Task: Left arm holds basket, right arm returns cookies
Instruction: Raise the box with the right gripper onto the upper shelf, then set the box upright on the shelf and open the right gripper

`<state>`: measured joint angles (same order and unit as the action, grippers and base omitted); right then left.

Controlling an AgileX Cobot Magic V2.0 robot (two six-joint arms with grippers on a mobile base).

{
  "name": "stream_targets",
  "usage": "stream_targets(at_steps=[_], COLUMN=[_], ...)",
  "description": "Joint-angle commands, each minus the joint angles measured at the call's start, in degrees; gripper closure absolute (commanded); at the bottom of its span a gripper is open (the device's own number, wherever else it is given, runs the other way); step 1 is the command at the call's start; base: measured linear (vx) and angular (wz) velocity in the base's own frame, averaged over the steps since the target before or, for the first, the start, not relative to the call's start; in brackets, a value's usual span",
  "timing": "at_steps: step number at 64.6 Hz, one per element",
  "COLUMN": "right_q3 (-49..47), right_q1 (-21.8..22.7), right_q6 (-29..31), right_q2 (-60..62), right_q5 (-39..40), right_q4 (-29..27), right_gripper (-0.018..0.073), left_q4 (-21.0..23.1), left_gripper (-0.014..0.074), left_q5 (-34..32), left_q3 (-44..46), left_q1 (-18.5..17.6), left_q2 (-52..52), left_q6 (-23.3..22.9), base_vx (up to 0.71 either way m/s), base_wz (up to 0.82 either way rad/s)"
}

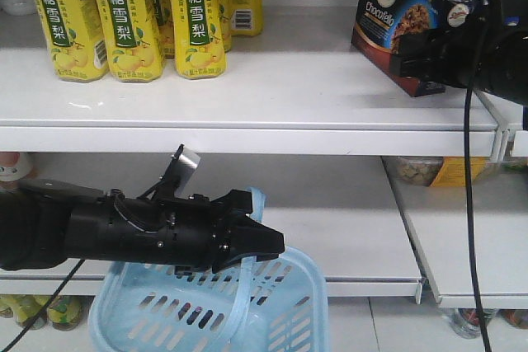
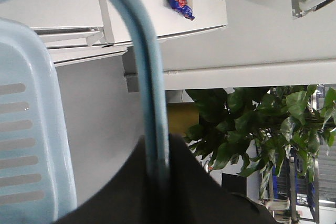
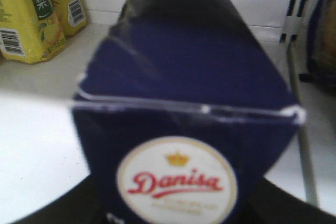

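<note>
Landmark: upper white shelf (image 1: 272, 96); all positions below refer to it.
Cookies: dark navy carton (image 1: 404, 26) at the right end of the upper white shelf, tilted, its lower corner touching the shelf board. "Danisa" oval logo faces the right wrist camera (image 3: 176, 182).
Right arm: black body (image 1: 487, 47) at the right end of the upper white shelf, level with the carton; a thin black cable (image 1: 470, 187) hangs from it past the shelf edge.
Right gripper: (image 1: 421, 63) fingers closed against the carton's sides, gripping it; the carton fills the right wrist view.
Yellow drink cartons: row (image 1: 132, 14) standing at the left end of the upper white shelf, well apart from the cookies.
Left arm: thick black body (image 1: 115, 232) below the upper white shelf, reaching in from the left, silver bracket (image 1: 183, 166) upright on its wrist.
Left gripper: (image 1: 256, 241) fingers narrow, clamped on the basket handle (image 2: 152, 108).
Basket: light blue (image 1: 280, 311), hanging by its handle from the left gripper, below the upper white shelf and in front of the lower shelf boards.
</note>
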<state>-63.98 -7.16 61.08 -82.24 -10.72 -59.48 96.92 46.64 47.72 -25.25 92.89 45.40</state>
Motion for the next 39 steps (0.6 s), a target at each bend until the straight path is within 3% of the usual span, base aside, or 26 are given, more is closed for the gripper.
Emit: stream_targets(at_steps=[1,23,39], right_q3=[-2.5,-2.82,-2.82], right_q1=[-0.4,-0.34,-0.28], right_q6=[0.53,0.24,-0.78], right_q2=[0.17,2.82,6.36], right_q5=[-1.58,-2.7,-5.79], right_q4=[-0.25,-0.25,0.14], right_gripper=[0.0225,0.0068,0.0053], left_q4=[3.27,3.27,3.27], left_gripper=[0.0603,0.0603,0.0603], left_q5=[0.92,0.92,0.92], left_q3=[1.99,1.99,1.99], left_q1=[-0.03,-0.03,-0.03], left_q2=[-2.91,-2.91,-2.91], left_q6=[3.29,3.29,3.29], base_vx=[0.0,0.0,0.0], base_wz=[0.0,0.0,0.0])
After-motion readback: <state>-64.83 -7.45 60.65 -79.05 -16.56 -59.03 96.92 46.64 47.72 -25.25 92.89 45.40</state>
